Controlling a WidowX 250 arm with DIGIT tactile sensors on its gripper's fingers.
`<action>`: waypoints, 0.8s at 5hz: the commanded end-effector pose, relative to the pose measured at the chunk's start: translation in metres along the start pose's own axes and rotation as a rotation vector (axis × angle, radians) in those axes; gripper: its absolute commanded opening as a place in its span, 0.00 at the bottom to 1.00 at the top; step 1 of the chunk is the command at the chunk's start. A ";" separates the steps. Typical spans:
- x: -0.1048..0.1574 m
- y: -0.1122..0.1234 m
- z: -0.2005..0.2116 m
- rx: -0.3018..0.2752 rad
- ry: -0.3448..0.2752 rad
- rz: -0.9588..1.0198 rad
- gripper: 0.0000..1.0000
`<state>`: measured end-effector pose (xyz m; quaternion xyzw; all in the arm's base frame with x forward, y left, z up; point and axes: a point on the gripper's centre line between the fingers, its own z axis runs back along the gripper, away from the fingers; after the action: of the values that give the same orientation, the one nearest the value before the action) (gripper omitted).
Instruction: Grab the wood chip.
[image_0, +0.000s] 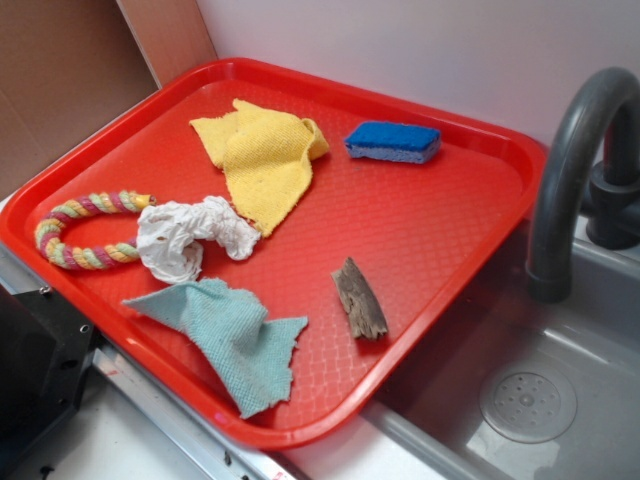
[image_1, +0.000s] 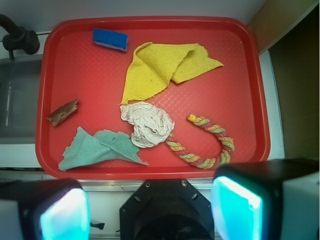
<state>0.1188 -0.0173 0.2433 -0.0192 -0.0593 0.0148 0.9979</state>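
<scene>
Red plastic tray (image_0: 420, 215) beside a grey sink (image_0: 560, 360) and faucet (image_0: 575, 150). Nearest lies a teal cloth (image_0: 235, 340); the wood chip (image_0: 359, 299) rests alone toward the tray's sink-side edge. Farther: crumpled white paper (image_0: 185, 235), rope toy (image_0: 80, 230), yellow cloth (image_0: 262, 155), blue sponge (image_0: 393, 141). Gripper (image_1: 150, 212) fingers spread apart, empty. No legible writing.
</scene>
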 end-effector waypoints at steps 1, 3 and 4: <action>0.000 0.000 0.000 0.000 0.000 0.000 1.00; 0.019 -0.037 -0.020 -0.029 -0.053 0.330 1.00; 0.039 -0.062 -0.043 -0.064 -0.084 0.495 1.00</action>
<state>0.1639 -0.0800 0.1984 -0.0549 -0.0818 0.2673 0.9585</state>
